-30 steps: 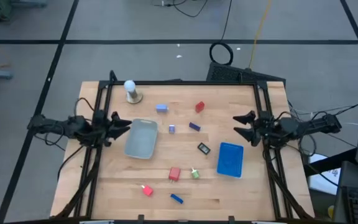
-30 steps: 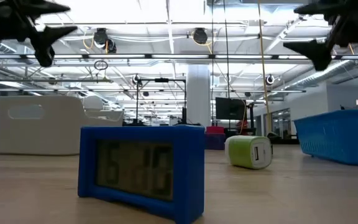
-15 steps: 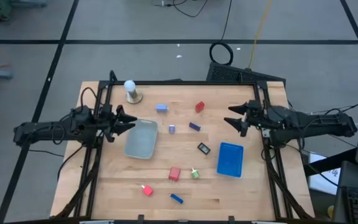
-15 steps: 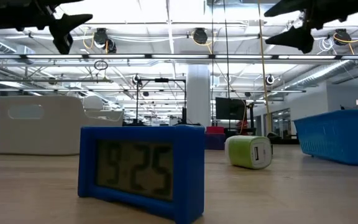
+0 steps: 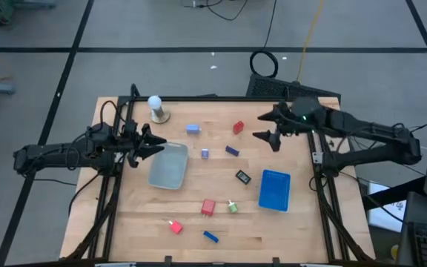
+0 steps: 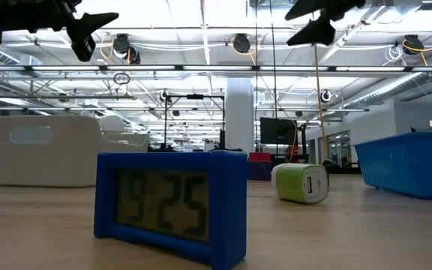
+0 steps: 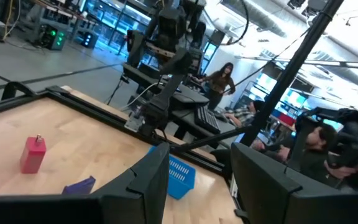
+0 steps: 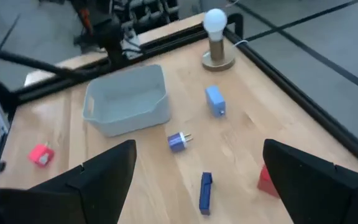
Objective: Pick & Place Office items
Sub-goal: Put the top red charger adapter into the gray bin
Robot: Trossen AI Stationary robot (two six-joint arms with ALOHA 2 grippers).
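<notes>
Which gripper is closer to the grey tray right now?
Left. The left gripper hovers at the grey tray's edge; the right gripper is across the table, near the red block.

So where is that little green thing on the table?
From above, the green thing lies near the table's front, just right of a red block and left of the blue tray. The low view shows it behind the blue clock.
</notes>
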